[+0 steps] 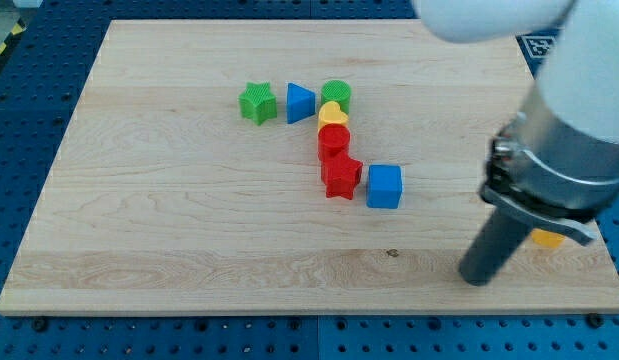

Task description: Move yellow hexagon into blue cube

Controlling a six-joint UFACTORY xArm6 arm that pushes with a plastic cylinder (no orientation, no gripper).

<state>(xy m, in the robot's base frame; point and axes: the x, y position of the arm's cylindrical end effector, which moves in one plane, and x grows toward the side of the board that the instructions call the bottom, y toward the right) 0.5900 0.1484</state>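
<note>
Near my tip, yellow hexagon shows mostly hidden.

Two green blocks, two blue, two red, two yellow.

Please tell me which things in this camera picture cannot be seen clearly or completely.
- Yellow block, view's right: mostly hidden behind the arm's end; its shape cannot be told, so whether it is the hexagon is unsure.
- Yellow heart: wedged between green cylinder and red cylinder; its lower edge is covered.
- My tip: blurred; contact with the board is unclear. It is far right of the blue cube.
- Arm's upper part: cut off by the view's top.
</note>
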